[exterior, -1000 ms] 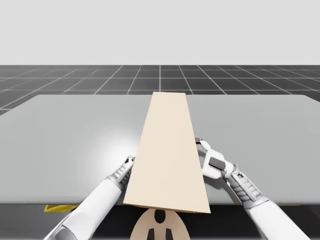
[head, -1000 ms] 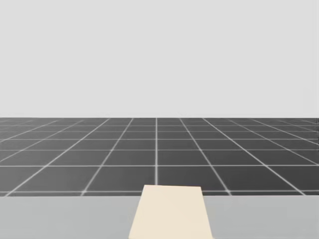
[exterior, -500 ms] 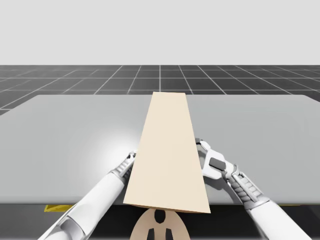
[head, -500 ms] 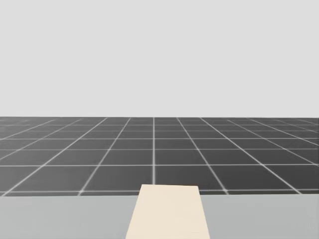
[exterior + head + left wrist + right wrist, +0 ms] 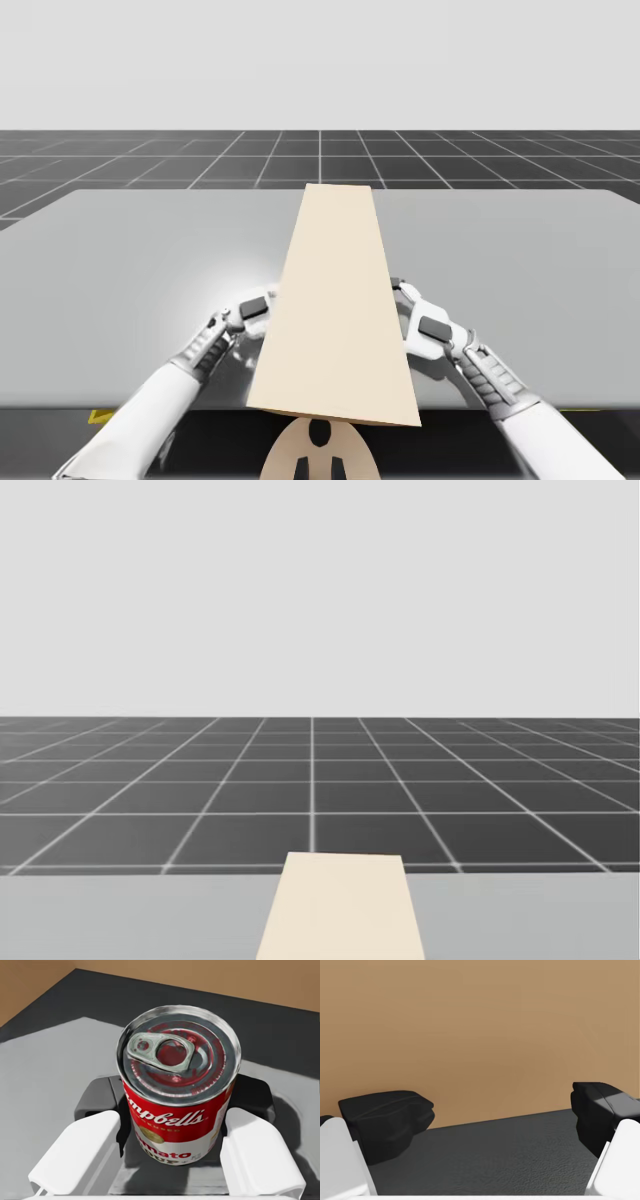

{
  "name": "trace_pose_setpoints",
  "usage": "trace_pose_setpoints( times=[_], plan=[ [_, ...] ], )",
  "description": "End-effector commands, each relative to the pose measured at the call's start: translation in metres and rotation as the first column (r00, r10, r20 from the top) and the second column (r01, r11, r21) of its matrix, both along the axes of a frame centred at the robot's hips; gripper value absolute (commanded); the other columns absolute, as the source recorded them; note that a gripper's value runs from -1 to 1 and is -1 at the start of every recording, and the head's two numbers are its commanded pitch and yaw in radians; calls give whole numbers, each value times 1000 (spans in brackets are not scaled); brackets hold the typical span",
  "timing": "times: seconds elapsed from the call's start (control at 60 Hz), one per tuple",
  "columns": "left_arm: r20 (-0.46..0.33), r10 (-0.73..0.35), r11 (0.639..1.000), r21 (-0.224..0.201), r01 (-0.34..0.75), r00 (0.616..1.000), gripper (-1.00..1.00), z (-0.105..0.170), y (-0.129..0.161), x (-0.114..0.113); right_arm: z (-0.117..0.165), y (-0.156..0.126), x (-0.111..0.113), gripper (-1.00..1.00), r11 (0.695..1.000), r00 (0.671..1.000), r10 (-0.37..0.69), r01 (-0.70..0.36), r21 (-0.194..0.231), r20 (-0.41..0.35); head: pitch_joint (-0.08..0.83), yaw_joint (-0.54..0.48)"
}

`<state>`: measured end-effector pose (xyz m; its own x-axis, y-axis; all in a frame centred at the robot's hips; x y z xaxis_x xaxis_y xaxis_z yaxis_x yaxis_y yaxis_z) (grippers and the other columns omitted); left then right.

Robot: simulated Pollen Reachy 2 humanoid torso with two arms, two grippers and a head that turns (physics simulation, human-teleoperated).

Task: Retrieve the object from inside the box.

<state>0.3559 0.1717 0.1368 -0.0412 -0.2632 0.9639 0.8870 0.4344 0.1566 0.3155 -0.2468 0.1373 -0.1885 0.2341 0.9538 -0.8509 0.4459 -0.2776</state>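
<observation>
Slip: my left pincer pinched the red-and-white can low — it might tip.
Snag: right pincer stood spread beside the box.

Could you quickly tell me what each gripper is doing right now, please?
Left gripper: shut on the red and white can.
Right gripper: open, holding nothing, fingers apart beside the tan box.

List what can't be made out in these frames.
High view: the beige panel covers the box's inside and part of my left gripper.
Head view: the bottom edge cuts off the panel.
Left wrist view: the red and white can, between the fingers, hides the surface under it.
Right wrist view: the brown wall blocks whatever lies ahead of my right gripper.
</observation>
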Motion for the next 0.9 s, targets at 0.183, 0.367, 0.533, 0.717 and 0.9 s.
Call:
trace_pose_setpoints(
  times=[0.183,0.367,0.533,0.717,0.9],
  plan=[
    [90,117,993,-43,-113,989,1000,34,63,-13,-1,2,-5,-1000,1000,1000,29,-29,8,-7,-24,-14],
    [109,180,983,-52,-176,978,1000,45,101,-22,-1,-6,-8,-1000,1000,1000,17,-17,18,-5,-29,-12],
    [142,226,974,-49,-221,964,1000,64,125,-30,-2,-11,-9,-1000,1000,1000,8,-8,22,-7,-33,-8],
    [216,276,961,-51,-271,937,1000,105,143,-24,-6,-17,-10,-1000,1000,1000,-2,2,23,-12,-42,-9],
    [304,329,944,-82,-319,894,1000,169,155,-14,-7,-19,-11,-1000,1000,1000,-5,5,25,-14,-47,-13]
  ],
)
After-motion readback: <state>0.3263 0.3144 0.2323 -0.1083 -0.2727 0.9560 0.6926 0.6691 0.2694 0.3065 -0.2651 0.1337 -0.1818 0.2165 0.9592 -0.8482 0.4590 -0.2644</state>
